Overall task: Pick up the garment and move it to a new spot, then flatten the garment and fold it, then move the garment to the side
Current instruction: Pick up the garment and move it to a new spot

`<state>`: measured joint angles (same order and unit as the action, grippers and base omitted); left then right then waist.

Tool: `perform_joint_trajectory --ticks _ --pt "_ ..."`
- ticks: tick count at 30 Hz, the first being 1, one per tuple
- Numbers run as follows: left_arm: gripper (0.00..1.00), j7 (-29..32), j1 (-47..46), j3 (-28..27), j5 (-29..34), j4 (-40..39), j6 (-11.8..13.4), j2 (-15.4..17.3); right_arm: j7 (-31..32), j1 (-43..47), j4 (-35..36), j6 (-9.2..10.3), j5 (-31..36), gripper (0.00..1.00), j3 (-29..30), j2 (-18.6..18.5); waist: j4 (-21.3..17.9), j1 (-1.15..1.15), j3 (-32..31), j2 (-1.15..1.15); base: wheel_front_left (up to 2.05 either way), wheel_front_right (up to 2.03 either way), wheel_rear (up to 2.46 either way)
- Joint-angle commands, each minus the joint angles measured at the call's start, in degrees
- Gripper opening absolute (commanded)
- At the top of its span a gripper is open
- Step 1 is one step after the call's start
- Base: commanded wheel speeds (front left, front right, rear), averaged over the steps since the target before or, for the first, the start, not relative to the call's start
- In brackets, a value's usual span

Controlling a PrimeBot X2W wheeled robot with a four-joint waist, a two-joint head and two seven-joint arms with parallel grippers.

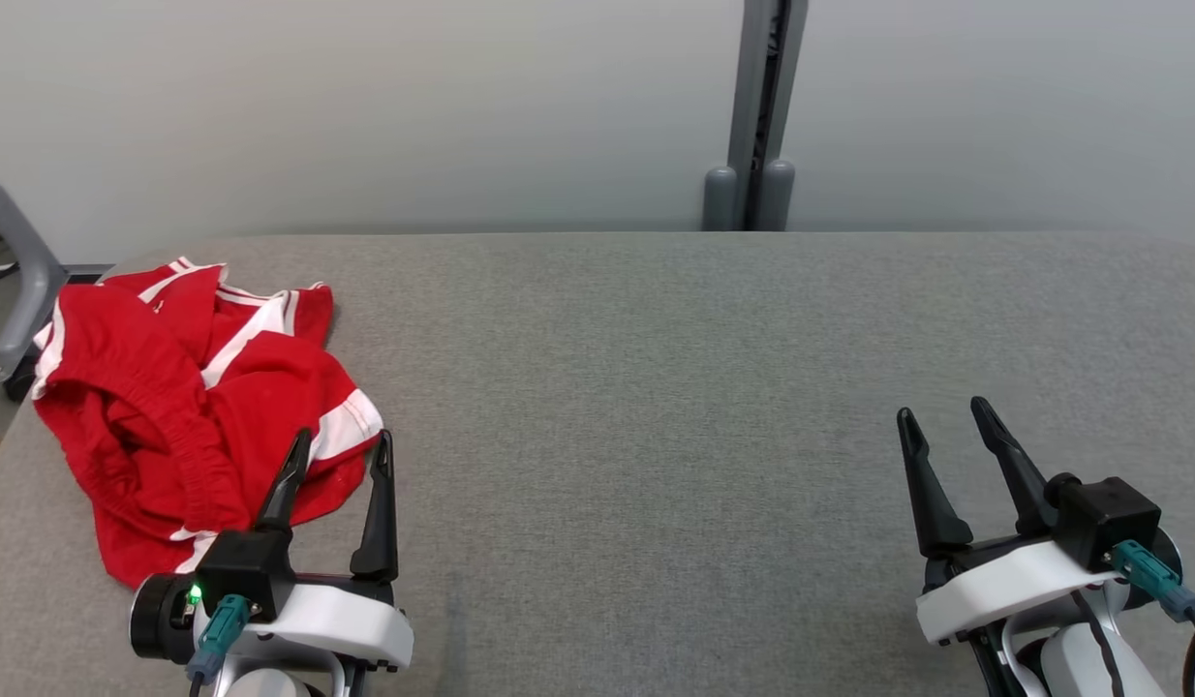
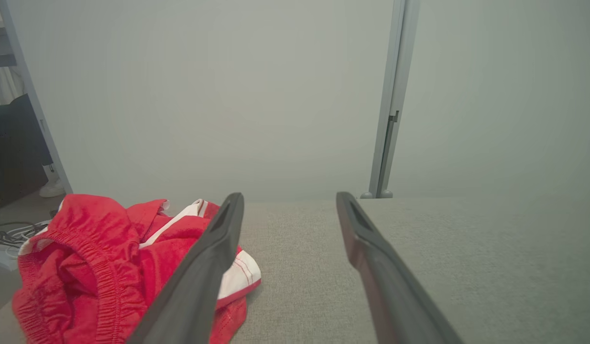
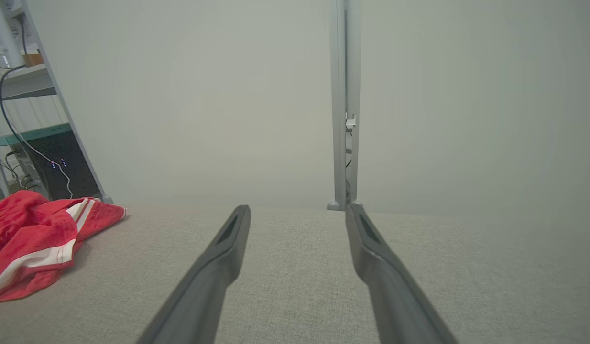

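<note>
Pick-up is not yet begun: the left gripper [image 1: 344, 438] is spread wide beside the garment [image 1: 191, 407] (right gripper [image 1: 944, 409] likewise, well apart); a pinch is needed.

Tabletop [image 1: 656, 387] open across centre and right, with a wide lane between left tool [image 1: 344, 438] and right tool [image 1: 943, 409], both with jaws spread. One obstacle on the surface: crumpled red garment [image 1: 171, 407] at far left, just ahead of left tool, contact unclear. Grey post [image 1: 764, 116] at far edge, wall panel [image 1: 365, 106] closing the back. Grey frame [image 1: 16, 281] off left edge.
</note>
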<state>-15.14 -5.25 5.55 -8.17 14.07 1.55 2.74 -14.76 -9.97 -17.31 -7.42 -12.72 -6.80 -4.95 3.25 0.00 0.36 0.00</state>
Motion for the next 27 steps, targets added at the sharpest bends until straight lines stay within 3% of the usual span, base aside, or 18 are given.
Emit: perform_joint_trajectory --ticks 1,27 --pt "1.00 -0.1 0.1 -0.3 -0.1 0.2 0.0 0.3 -0.4 0.5 0.1 -0.13 -0.5 1.00 -0.2 0.0 0.9 0.00 -0.1 0.00 0.00 0.00 0.00" --pt "1.00 -0.1 1.3 -2.5 -0.2 1.3 0.6 0.3 -0.4 2.0 -0.8 -0.13 -1.1 1.00 -3.2 0.3 18.0 0.00 -2.2 0.00 0.00 0.00 0.00"
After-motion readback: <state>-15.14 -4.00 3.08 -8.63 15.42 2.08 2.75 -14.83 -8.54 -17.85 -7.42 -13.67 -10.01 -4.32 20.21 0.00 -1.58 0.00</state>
